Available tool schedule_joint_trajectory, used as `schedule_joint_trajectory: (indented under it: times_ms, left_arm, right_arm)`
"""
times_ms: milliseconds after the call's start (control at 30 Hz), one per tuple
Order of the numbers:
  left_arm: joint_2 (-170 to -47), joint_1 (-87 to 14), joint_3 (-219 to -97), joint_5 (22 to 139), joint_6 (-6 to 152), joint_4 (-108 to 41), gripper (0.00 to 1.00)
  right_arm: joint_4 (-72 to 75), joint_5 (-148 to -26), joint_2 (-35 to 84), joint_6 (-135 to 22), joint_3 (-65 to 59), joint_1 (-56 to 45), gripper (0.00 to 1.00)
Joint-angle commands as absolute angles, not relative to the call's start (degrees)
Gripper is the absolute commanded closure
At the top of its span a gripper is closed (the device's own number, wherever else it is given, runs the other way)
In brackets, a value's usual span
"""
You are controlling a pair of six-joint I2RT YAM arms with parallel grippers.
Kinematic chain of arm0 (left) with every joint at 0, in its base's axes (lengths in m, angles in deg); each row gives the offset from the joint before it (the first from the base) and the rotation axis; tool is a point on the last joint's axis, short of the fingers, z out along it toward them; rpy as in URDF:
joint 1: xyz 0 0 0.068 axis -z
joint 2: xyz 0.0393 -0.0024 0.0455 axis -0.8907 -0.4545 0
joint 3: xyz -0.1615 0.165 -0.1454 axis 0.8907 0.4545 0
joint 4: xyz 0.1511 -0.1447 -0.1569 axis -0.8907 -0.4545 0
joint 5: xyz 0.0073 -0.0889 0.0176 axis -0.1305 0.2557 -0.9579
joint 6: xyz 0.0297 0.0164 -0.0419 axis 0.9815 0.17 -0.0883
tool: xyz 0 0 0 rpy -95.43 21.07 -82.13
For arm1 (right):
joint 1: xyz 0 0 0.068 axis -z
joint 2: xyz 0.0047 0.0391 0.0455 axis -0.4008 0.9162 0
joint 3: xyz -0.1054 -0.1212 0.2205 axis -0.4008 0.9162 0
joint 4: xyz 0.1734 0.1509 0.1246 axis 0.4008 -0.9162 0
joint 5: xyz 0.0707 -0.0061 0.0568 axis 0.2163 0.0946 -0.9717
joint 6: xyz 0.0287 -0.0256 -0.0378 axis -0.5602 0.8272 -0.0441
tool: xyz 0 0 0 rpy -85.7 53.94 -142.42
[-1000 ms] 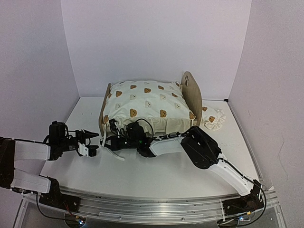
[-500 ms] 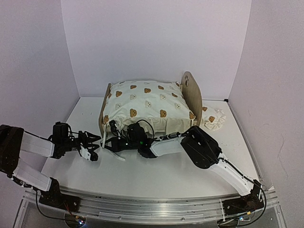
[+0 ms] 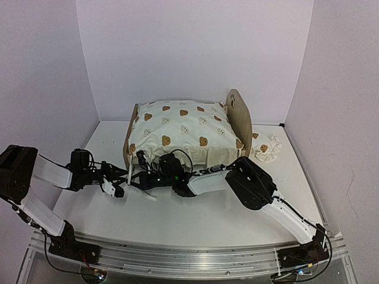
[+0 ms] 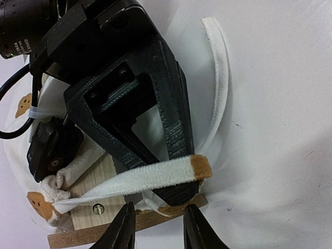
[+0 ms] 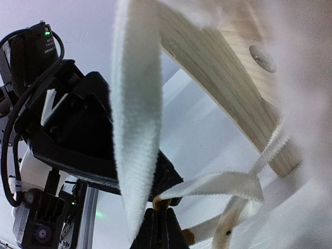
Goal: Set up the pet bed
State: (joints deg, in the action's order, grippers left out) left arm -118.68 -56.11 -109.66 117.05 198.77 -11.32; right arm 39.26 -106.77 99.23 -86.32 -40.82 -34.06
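Note:
The pet bed (image 3: 183, 127) stands mid-table, its cream bear-print duvet heaped over the light-wood frame (image 3: 127, 148). My right gripper (image 5: 160, 228) is shut on the brown tip of a white tie string (image 5: 218, 187) at the bed's near left corner. In the left wrist view that string (image 4: 140, 179) crosses the right gripper (image 4: 179, 196). My left gripper (image 4: 158, 231) sits just below, jaws apart and nothing pinched between them. Both grippers meet beside the left end board (image 3: 125, 179). The pillow (image 3: 265, 148) lies right of the bed.
The wooden side rail (image 5: 223, 67) and a second loose strap (image 4: 220, 78) run close to both grippers. The left arm (image 3: 53, 174) reaches in from the left and the right arm (image 3: 249, 183) crosses the table (image 3: 195, 219) in front of the bed. Walls enclose three sides.
My left gripper has moved right, up to the right gripper at the bed's corner, and its jaws have narrowed. The right gripper has kept its hold and not moved.

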Motion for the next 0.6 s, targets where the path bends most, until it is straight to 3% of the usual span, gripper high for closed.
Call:
schedule_joint_trajectory:
  times_ms: [0, 233, 433, 567]
  left_arm:
    - [-119.70, -56.04, -111.97, 118.28, 212.89, -14.41, 0.67]
    - [-121.73, -56.10, -113.71, 118.23, 216.90, -16.62, 0.66]
    - [-122.46, -56.11, -115.07, 117.08, 216.95, -17.78, 0.97]
    - [-122.16, -56.16, -114.94, 116.02, 216.05, -17.61, 1.00]
  right_arm:
    - [41.85, -108.40, 94.45, -86.04, -40.80, -34.34, 1.00]
    - [41.95, -108.78, 94.35, -86.22, -41.08, -34.33, 1.00]
    - [41.99, -108.65, 94.13, -86.07, -40.79, -34.29, 1.00]
    - [42.00, -108.44, 93.83, -85.96, -40.07, -34.32, 1.00]
